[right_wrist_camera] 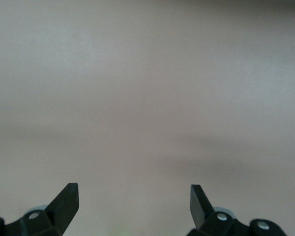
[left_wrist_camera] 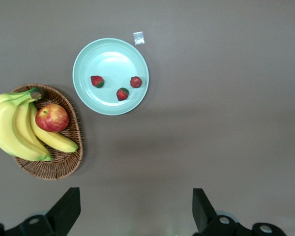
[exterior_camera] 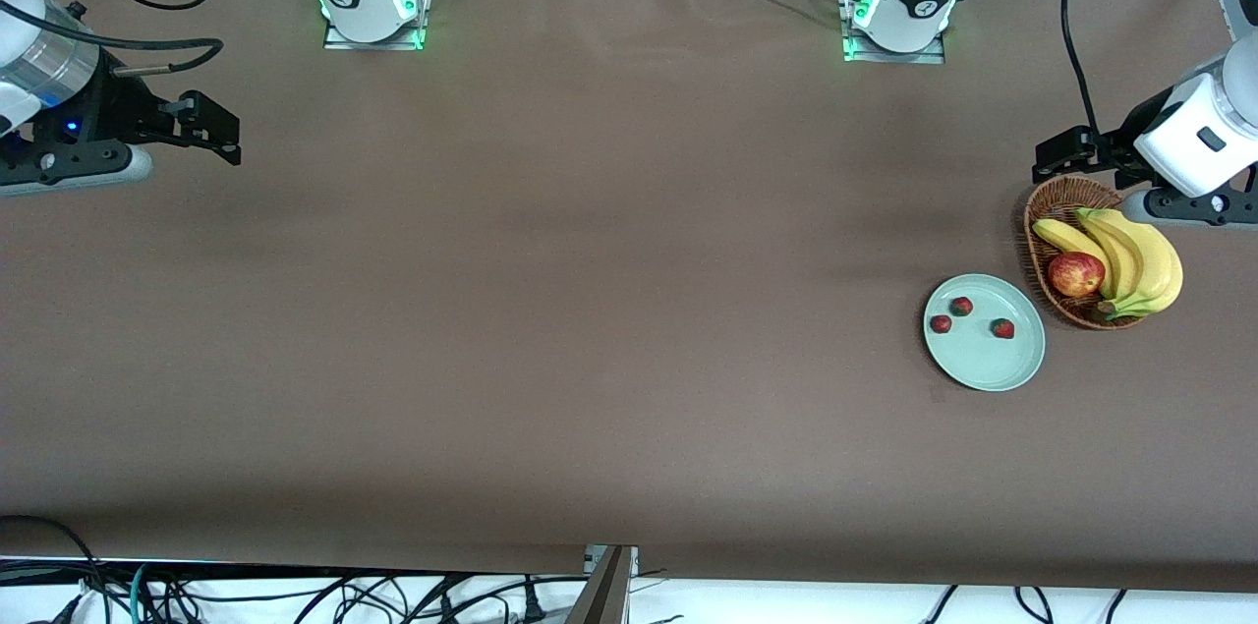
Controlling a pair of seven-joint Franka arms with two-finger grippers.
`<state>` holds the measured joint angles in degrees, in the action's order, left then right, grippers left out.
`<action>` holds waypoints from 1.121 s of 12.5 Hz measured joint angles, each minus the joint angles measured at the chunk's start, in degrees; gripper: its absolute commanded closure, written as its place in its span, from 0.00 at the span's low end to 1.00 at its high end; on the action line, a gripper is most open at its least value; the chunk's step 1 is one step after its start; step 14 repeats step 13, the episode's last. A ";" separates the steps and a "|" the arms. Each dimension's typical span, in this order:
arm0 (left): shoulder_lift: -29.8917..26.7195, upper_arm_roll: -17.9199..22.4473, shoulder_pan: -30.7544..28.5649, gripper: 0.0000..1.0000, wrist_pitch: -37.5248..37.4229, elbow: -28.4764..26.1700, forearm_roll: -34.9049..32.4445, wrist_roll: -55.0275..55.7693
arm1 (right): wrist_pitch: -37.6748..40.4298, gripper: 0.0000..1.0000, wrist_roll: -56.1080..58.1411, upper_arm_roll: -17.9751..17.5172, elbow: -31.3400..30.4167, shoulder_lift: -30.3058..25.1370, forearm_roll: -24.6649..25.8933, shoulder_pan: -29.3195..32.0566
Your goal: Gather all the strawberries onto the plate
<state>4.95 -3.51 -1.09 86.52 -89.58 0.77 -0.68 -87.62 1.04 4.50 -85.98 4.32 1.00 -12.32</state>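
Crowding the plate (exterior_camera: 986,364): wicker basket (exterior_camera: 1044,241) (bananas (exterior_camera: 1140,255), apple (exterior_camera: 1075,274)).

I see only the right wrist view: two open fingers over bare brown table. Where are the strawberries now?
Observer: All three strawberries lie in the mint-green plate, toward the left arm's end of the table.
Operator: Is something beside the plate?
Observer: Yes, a wicker basket with bananas and an apple stands beside it, farther from the front camera.
Operator: Where is the left gripper?
Observer: The left gripper hangs open and empty over the table by the basket's rim. The right gripper waits open at the right arm's end.
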 measured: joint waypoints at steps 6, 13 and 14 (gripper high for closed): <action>-0.01 -1.62 0.42 0.00 -1.03 1.52 -0.54 1.34 | 1.42 0.00 0.00 0.00 0.00 0.11 -0.04 0.02; 1.77 -1.57 0.04 0.00 -1.28 4.13 -0.63 1.32 | 1.47 0.00 0.00 0.00 0.00 0.11 -0.07 0.02; 1.77 -1.57 0.04 0.00 -1.28 4.13 -0.63 1.32 | 1.47 0.00 0.00 0.00 0.00 0.11 -0.07 0.02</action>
